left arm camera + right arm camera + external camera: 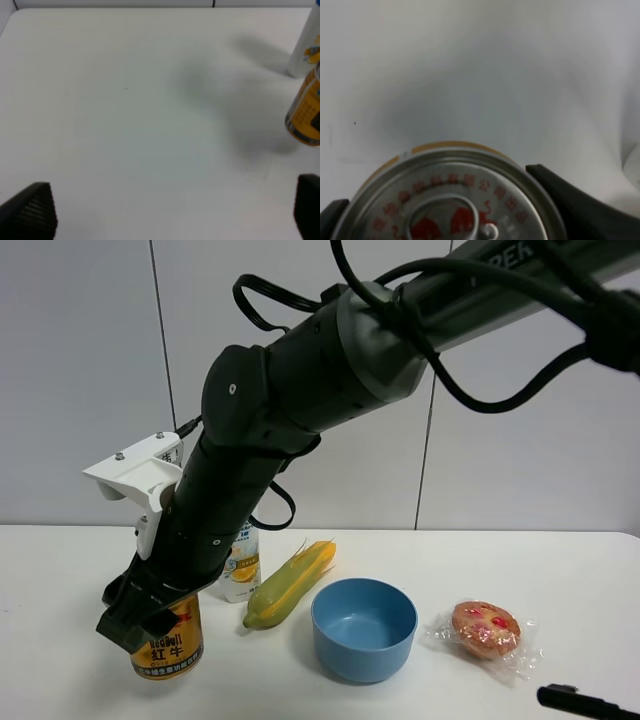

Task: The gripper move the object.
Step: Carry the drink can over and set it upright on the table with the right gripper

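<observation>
The gold-yellow Red Bull can (170, 645) is held tilted just above the front left of the white table (560, 560). A thick black arm reaches across from the upper right, and its right gripper (148, 622) comes down over the top of the can. In the right wrist view the can's silver top (450, 200) fills the lower part, with a black finger (570, 205) against each side of the rim. The can also shows at the edge of the left wrist view (306, 112). The left gripper (170, 215) is open and empty above bare table.
A white bottle (243, 565) stands just behind the can. A corn cob (290, 585), a blue bowl (363, 628) and a wrapped pastry (485, 630) lie to the right. A black part (585, 702) pokes in at the bottom right edge.
</observation>
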Robot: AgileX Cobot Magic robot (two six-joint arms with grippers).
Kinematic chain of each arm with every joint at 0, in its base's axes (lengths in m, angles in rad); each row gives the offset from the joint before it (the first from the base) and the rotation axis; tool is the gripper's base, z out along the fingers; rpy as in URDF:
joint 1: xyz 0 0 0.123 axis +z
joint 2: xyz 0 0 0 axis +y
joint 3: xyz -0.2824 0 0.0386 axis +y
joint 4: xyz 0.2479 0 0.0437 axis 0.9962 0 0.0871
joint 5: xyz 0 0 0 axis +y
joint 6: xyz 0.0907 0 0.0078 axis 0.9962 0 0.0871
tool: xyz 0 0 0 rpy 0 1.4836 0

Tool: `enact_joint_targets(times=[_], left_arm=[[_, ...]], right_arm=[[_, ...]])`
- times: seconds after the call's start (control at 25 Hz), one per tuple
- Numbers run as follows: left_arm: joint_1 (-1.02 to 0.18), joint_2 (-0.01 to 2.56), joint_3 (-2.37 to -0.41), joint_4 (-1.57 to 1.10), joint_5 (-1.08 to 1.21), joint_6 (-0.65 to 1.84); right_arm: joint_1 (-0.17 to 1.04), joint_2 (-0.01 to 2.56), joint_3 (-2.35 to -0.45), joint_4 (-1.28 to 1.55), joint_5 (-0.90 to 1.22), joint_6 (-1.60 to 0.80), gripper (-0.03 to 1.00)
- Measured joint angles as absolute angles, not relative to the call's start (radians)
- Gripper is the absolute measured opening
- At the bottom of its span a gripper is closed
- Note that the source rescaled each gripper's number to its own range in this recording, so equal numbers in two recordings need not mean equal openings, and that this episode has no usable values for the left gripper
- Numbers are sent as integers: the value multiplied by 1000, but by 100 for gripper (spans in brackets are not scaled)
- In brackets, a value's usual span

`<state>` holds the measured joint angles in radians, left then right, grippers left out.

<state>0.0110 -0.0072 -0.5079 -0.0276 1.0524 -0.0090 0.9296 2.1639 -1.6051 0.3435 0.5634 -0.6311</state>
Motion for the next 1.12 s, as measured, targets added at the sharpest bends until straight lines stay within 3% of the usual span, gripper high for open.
enact_joint_targets(times=[1.12], left_arm=[[11, -7, -508, -28, 1052, -9]], right_arm=[[930, 2265, -1605, 347, 419, -773, 0]])
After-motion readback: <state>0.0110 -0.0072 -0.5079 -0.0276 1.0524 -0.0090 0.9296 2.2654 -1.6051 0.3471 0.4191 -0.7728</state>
